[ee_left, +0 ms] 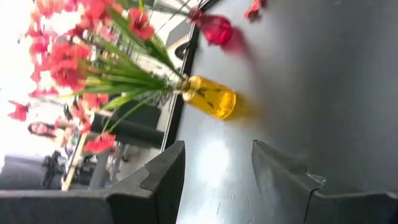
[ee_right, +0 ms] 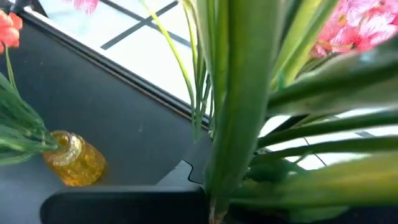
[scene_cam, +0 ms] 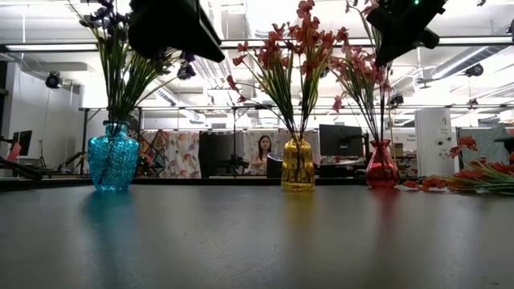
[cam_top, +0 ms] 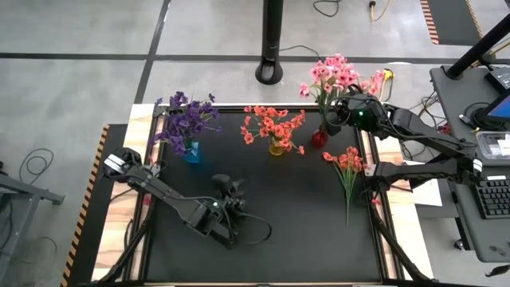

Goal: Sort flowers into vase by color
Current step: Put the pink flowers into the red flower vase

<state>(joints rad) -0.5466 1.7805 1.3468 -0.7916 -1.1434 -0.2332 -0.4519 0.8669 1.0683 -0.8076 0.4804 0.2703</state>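
Purple, orange-red, pink flowers (cam_top: pixel 336 77) vased; one orange-red spray (cam_top: pixel 348 169) left on table; right gripper (cam_top: pixel 344 112) clenched on pink stems, left gripper (cam_top: pixel 227 188) released

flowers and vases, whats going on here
The right gripper is at the red vase, closed around the stems of the pink flowers standing in it. The purple flowers are in the blue vase and orange-red ones in the yellow vase. One more orange-red spray lies on the table by the right edge. The left gripper waits open mid-table.
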